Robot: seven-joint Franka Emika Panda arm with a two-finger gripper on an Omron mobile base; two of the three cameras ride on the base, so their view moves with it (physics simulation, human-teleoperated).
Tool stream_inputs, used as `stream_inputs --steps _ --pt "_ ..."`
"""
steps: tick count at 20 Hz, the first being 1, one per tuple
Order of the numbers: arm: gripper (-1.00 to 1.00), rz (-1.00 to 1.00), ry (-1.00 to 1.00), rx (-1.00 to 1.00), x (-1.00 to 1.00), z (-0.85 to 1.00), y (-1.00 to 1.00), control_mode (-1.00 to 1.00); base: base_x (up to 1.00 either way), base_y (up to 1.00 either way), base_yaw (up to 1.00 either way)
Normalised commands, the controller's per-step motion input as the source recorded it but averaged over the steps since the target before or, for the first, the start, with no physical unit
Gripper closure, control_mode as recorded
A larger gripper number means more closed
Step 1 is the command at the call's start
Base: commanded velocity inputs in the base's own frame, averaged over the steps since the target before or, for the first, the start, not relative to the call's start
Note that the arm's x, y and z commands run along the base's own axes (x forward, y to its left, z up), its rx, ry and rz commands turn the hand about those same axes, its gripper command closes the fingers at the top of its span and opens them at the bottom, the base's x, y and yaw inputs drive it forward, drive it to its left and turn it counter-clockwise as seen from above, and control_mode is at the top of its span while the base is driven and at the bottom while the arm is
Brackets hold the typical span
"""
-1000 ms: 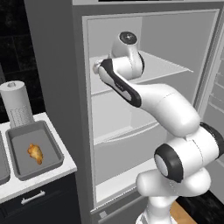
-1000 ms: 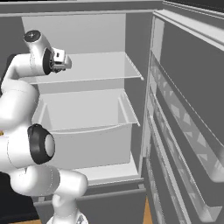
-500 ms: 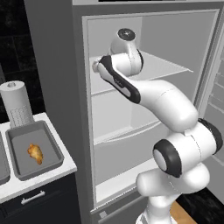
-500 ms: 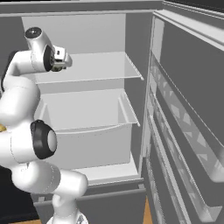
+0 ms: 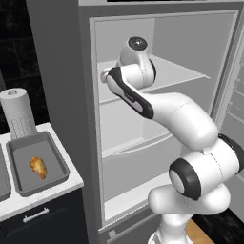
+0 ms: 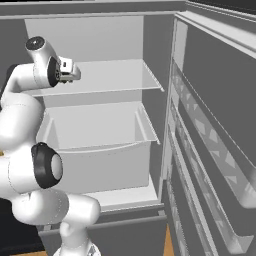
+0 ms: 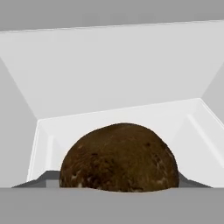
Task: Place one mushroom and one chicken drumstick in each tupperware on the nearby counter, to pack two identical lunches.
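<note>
A brown mushroom sits right in front of the hand camera, covering the fingertips, with a white fridge shelf behind it. My gripper is up at the fridge's upper shelf, on its left side, and looks shut on the mushroom. On the counter left of the fridge, a grey tupperware holds one chicken drumstick. The edge of a second tupperware shows at the far left.
A paper towel roll stands behind the tupperware. The fridge door stands open on the right with its door racks. A large clear drawer lies under the upper shelf. The fridge's left wall separates the gripper from the counter.
The elbow and forearm have shifted slightly. The hand has stayed at nearly the same spot by the upper shelf.
</note>
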Motion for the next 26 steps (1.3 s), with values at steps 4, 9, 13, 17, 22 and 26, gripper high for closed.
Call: stream_inputs --steps 4,9,13,17,22,26 --pt "1.00 0.01 -0.07 0.00 -0.15 -0.12 0.00 -1.00 0.00 0.00 0.00" --pt "1.00 0.00 -0.03 0.00 -1.00 0.21 -0.10 -1.00 0.00 0.00 0.00" --pt "1.00 0.00 0.00 0.00 -1.00 0.07 -0.22 -1.00 0.00 0.00 0.00" --pt "1.00 0.00 0.00 0.01 -1.00 0.00 -0.40 -1.00 0.00 0.00 0.00" --pt "1.00 0.00 0.00 0.00 -0.89 -0.02 -0.31 -1.00 0.00 0.00 0.00" --pt "1.00 0.00 0.02 0.00 -0.62 -0.31 -0.06 -1.00 0.00 0.00 0.00"
